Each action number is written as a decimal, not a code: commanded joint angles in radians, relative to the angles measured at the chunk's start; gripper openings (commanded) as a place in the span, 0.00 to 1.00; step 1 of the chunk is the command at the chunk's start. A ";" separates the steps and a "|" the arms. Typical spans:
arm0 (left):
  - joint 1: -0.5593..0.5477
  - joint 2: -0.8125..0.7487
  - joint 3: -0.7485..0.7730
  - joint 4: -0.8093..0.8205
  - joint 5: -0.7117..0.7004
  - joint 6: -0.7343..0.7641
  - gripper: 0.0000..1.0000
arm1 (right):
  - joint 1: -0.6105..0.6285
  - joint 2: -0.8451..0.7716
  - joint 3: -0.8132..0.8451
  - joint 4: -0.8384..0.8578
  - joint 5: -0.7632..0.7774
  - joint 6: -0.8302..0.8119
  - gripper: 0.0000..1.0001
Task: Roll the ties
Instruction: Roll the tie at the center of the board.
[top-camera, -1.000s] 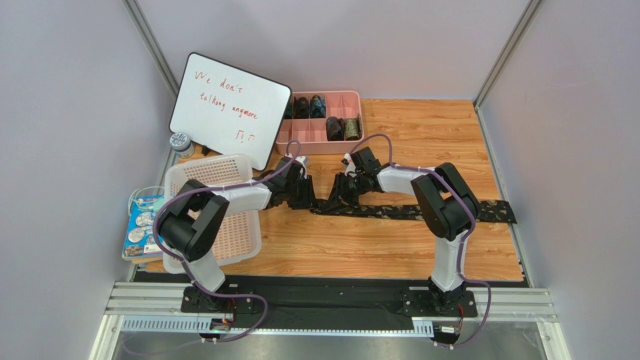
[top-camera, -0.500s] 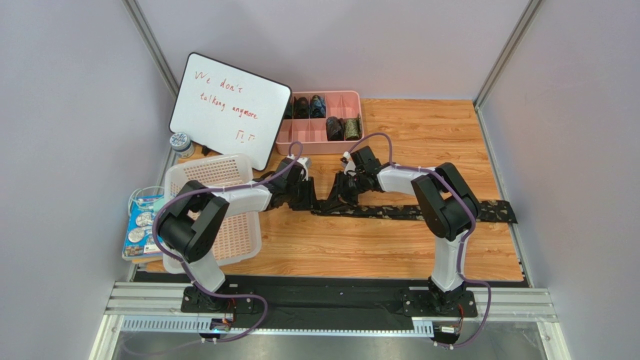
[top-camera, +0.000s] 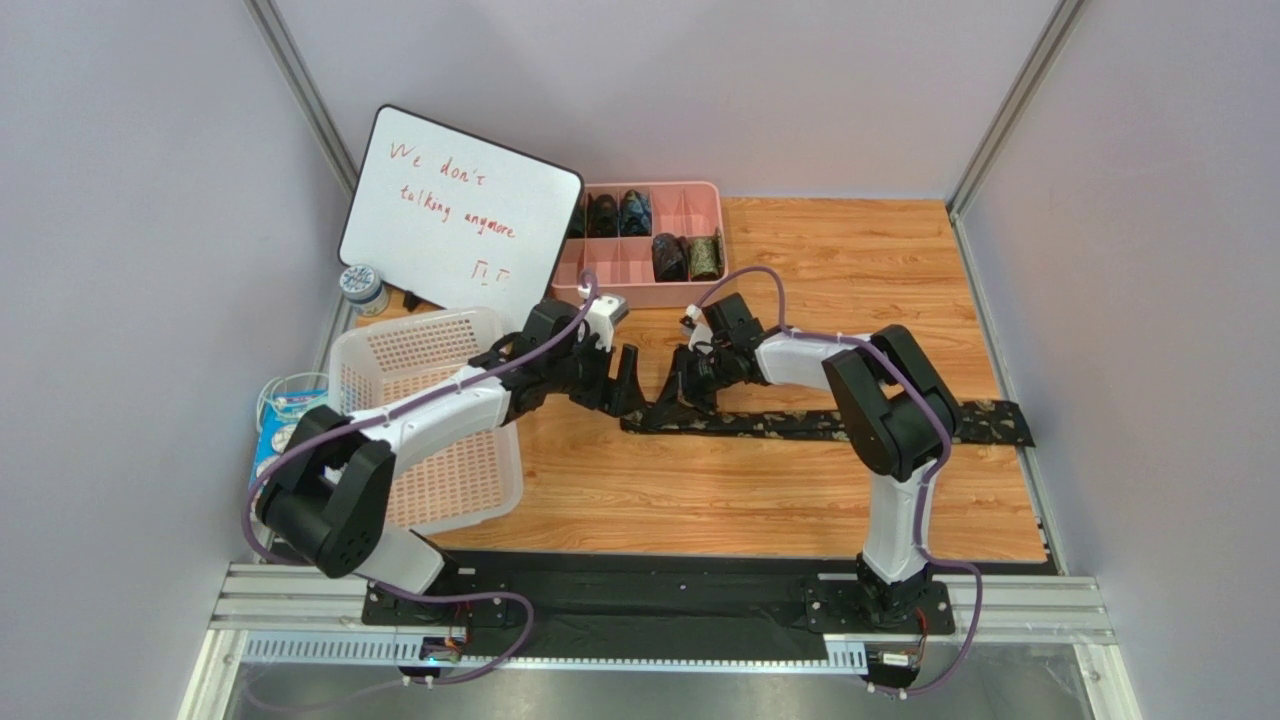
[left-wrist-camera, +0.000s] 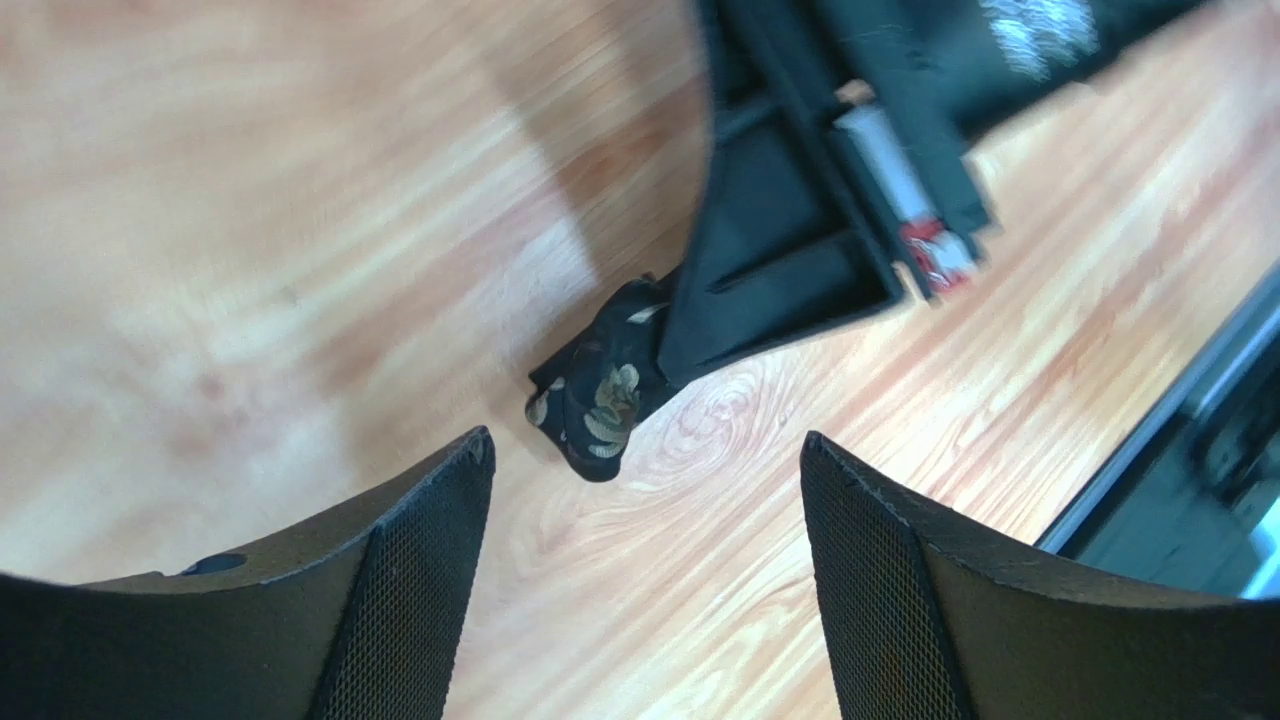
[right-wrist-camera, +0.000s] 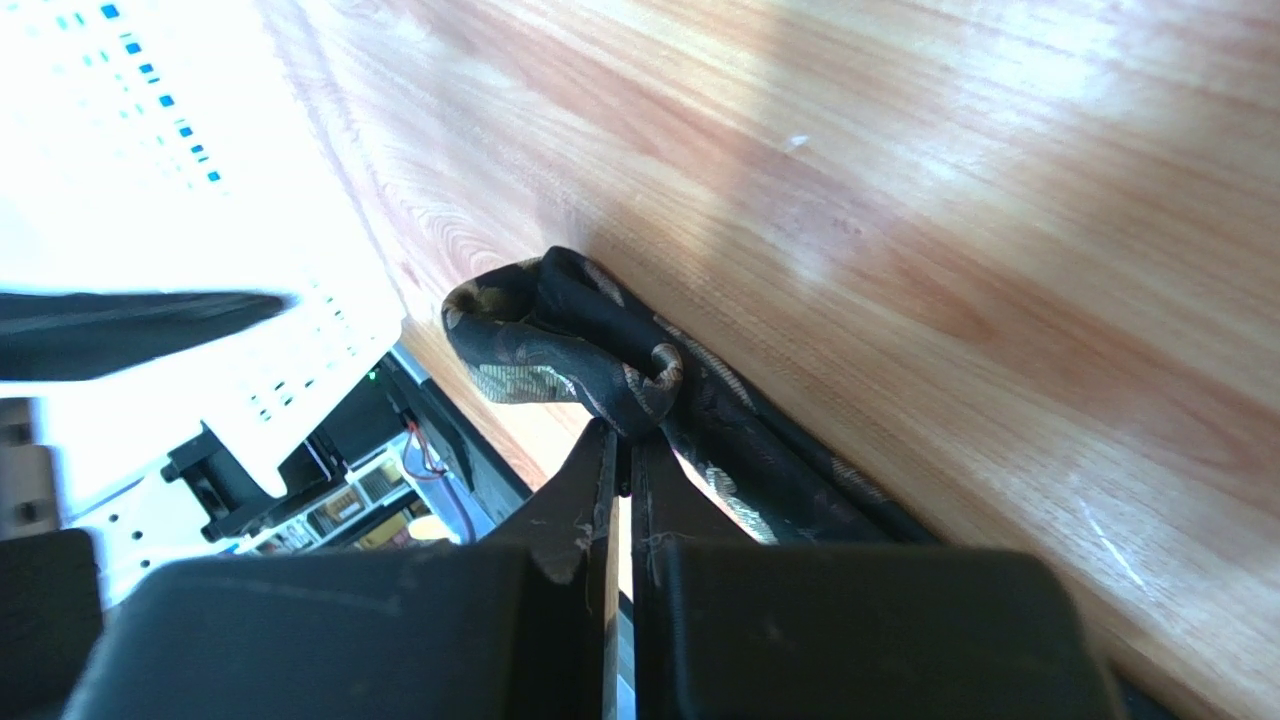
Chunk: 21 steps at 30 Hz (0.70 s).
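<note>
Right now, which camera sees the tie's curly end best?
The right wrist view: the tie's curly end is close and sharp. The left wrist view shows it small; the top view only the flat strip.

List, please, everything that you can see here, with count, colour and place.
table: one, light wood, under everything
flat tie: one, black with olive pattern, across the table's right half, left end folded
rolled ties: about five, dark, one olive, in the tray
tray: one, pink, divided, far middle
whiteboard: one, white with red writing, far left
basket: one, white, perforated, near left
tin: one, silvery, round, by the whiteboard's near-left corner
blue pack: one, left edge, details unclear
left gripper: one, black, open, beside the tie's folded end
right gripper: one, black, shut on the flat tie's folded end
</note>
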 joint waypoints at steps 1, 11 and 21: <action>0.005 -0.063 0.009 0.013 0.159 0.359 0.80 | -0.004 0.003 0.006 0.019 -0.051 -0.029 0.00; -0.083 0.007 0.036 -0.005 0.231 0.774 0.81 | -0.018 0.006 0.002 -0.040 -0.111 -0.095 0.00; -0.164 0.175 0.171 -0.086 0.094 1.016 0.83 | -0.058 -0.006 -0.021 -0.050 -0.141 -0.139 0.00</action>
